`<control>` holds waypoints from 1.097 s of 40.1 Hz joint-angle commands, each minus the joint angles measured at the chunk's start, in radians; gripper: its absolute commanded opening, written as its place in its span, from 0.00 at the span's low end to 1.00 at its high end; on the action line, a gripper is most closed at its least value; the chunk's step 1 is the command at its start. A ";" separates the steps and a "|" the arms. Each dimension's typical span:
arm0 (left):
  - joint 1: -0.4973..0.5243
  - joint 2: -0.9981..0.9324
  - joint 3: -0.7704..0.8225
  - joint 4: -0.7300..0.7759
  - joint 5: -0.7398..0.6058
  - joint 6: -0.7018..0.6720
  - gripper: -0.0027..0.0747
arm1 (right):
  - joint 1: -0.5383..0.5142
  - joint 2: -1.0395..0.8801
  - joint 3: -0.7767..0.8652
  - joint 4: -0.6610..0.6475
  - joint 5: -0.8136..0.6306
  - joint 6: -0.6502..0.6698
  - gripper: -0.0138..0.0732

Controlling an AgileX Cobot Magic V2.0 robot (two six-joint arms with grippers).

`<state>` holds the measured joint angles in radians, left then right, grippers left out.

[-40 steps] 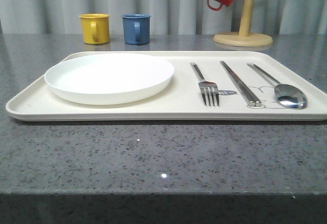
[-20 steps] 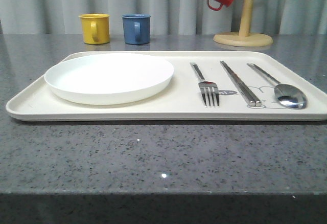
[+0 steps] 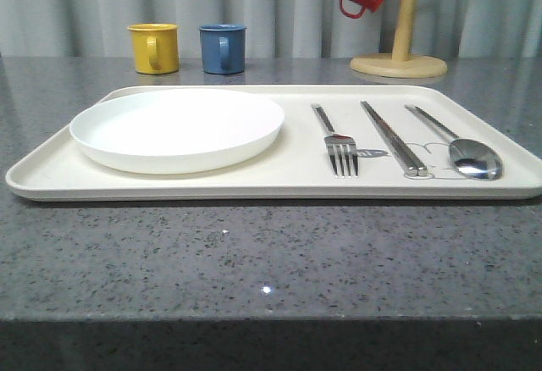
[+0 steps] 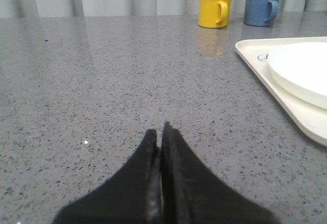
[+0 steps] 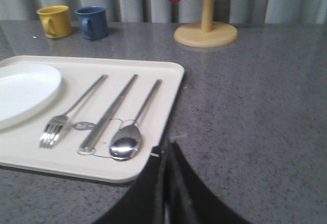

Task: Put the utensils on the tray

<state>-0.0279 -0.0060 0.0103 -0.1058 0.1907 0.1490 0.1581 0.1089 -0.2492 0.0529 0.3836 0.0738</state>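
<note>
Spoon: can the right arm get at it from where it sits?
Probably yes. The spoon lies bare at the tray's near edge, just ahead of the shut right hand, nothing between them.

The black left gripper and black right gripper each have their fingers pressed together, holding nothing.
</note>
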 commanded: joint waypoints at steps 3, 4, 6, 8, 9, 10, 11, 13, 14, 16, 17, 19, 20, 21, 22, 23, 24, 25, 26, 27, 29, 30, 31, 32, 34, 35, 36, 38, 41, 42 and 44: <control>0.002 -0.024 -0.004 -0.003 -0.085 -0.008 0.01 | -0.090 0.009 0.086 -0.009 -0.171 -0.008 0.08; 0.002 -0.024 -0.004 -0.003 -0.085 -0.008 0.01 | -0.108 0.009 0.102 -0.009 -0.187 -0.008 0.08; 0.002 -0.024 -0.004 -0.003 -0.085 -0.008 0.01 | -0.130 0.006 0.141 -0.010 -0.210 -0.008 0.08; 0.002 -0.024 -0.004 -0.003 -0.085 -0.008 0.01 | -0.137 -0.013 0.173 -0.016 -0.224 -0.008 0.08; 0.002 -0.024 -0.004 -0.003 -0.085 -0.008 0.01 | -0.139 -0.025 0.191 -0.019 -0.227 -0.008 0.08; 0.002 -0.024 -0.004 -0.003 -0.085 -0.008 0.01 | -0.142 -0.035 0.209 -0.020 -0.229 -0.008 0.08; 0.002 -0.024 -0.004 -0.003 -0.085 -0.008 0.01 | -0.143 -0.049 0.223 -0.021 -0.232 -0.008 0.08; 0.002 -0.024 -0.004 -0.003 -0.085 -0.008 0.01 | -0.146 -0.069 0.255 -0.021 -0.237 -0.008 0.08; 0.002 -0.024 -0.004 -0.003 -0.085 -0.008 0.01 | -0.146 -0.083 0.268 -0.021 -0.240 -0.008 0.08; 0.002 -0.024 -0.004 -0.003 -0.085 -0.008 0.01 | -0.150 -0.106 0.276 -0.021 -0.210 -0.008 0.08; 0.002 -0.024 -0.004 -0.003 -0.085 -0.008 0.01 | -0.151 -0.116 0.275 -0.021 -0.200 -0.008 0.08; 0.002 -0.024 -0.004 -0.003 -0.085 -0.008 0.01 | -0.154 -0.139 0.275 -0.022 -0.198 -0.008 0.08; 0.002 -0.024 -0.004 -0.003 -0.085 -0.008 0.01 | -0.153 -0.139 0.275 -0.023 -0.201 -0.008 0.08; 0.002 -0.024 -0.004 -0.003 -0.085 -0.008 0.01 | -0.153 -0.136 0.275 -0.023 -0.208 -0.008 0.08; 0.002 -0.024 -0.004 -0.003 -0.085 -0.008 0.01 | -0.154 -0.136 0.275 -0.022 -0.210 -0.008 0.08; 0.002 -0.024 -0.004 -0.003 -0.085 -0.008 0.01 | -0.154 -0.136 0.275 -0.021 -0.210 -0.008 0.08; 0.002 -0.022 -0.004 -0.003 -0.085 -0.008 0.01 | -0.154 -0.136 0.275 -0.022 -0.211 -0.008 0.08; 0.002 -0.022 -0.004 -0.003 -0.085 -0.008 0.01 | -0.154 -0.136 0.275 -0.022 -0.210 -0.008 0.08; 0.002 -0.022 -0.004 -0.003 -0.085 -0.008 0.01 | -0.154 -0.136 0.275 -0.022 -0.209 -0.008 0.08; 0.002 -0.022 -0.004 -0.003 -0.085 -0.008 0.01 | -0.154 -0.136 0.275 -0.022 -0.209 -0.008 0.08; 0.002 -0.022 -0.004 -0.003 -0.085 -0.008 0.01 | -0.154 -0.136 0.275 -0.022 -0.209 -0.008 0.08; 0.002 -0.022 -0.004 -0.003 -0.085 -0.008 0.01 | -0.154 -0.136 0.275 -0.022 -0.209 -0.008 0.08; 0.002 -0.022 -0.004 -0.003 -0.085 -0.008 0.01 | -0.154 -0.136 0.275 -0.022 -0.209 -0.008 0.08; 0.002 -0.022 -0.004 -0.003 -0.085 -0.008 0.01 | -0.154 -0.136 0.275 -0.022 -0.209 -0.008 0.08; 0.002 -0.022 -0.004 -0.003 -0.085 -0.008 0.01 | -0.154 -0.136 0.275 -0.022 -0.209 -0.008 0.08; 0.002 -0.022 -0.004 -0.003 -0.085 -0.008 0.01 | -0.154 -0.136 0.275 -0.022 -0.209 -0.008 0.08; 0.002 -0.022 -0.004 -0.003 -0.085 -0.008 0.01 | -0.154 -0.136 0.275 -0.022 -0.209 -0.008 0.08; 0.002 -0.022 -0.004 -0.003 -0.085 -0.008 0.01 | -0.154 -0.136 0.275 -0.022 -0.209 -0.008 0.08; 0.002 -0.022 -0.004 -0.003 -0.085 -0.008 0.01 | -0.154 -0.136 0.275 -0.022 -0.209 -0.008 0.08; 0.002 -0.022 -0.004 -0.003 -0.085 -0.008 0.01 | -0.154 -0.136 0.275 -0.022 -0.209 -0.008 0.08; 0.002 -0.022 -0.004 -0.003 -0.085 -0.008 0.01 | -0.154 -0.136 0.275 -0.022 -0.209 -0.008 0.08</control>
<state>-0.0279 -0.0060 0.0103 -0.1058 0.1890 0.1490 0.0123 -0.0097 0.0264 0.0443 0.2579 0.0738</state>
